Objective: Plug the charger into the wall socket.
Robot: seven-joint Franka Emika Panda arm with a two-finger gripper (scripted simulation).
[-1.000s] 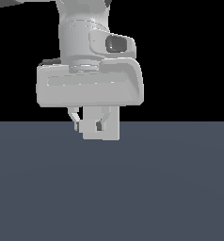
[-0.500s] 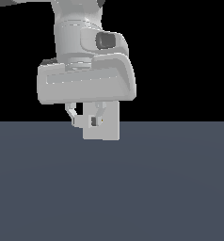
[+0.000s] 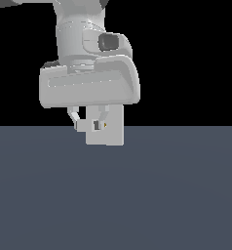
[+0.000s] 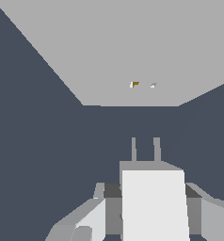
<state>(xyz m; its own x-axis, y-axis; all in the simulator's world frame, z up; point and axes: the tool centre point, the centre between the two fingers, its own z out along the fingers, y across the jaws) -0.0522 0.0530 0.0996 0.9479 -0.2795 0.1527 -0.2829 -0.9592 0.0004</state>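
Note:
My gripper is shut on the charger, a whitish block. Its two prongs point at the wall socket, a flat light-grey plate with two tiny yellowish holes. The prongs stand short of the plate, with a gap between them, and sit roughly in line with the holes. In the exterior view, the gripper hangs down in front of the upright wall socket. The charger sits between the fingers. The hand hides the top of the plate.
A dark blue-grey floor spreads below and around the plate. The background above it is black. The arm's big white hand fills the upper middle of the exterior view.
The hand has turned and shifted slightly in the exterior view. The charger stays in the grip in front of the socket plate, which has not moved.

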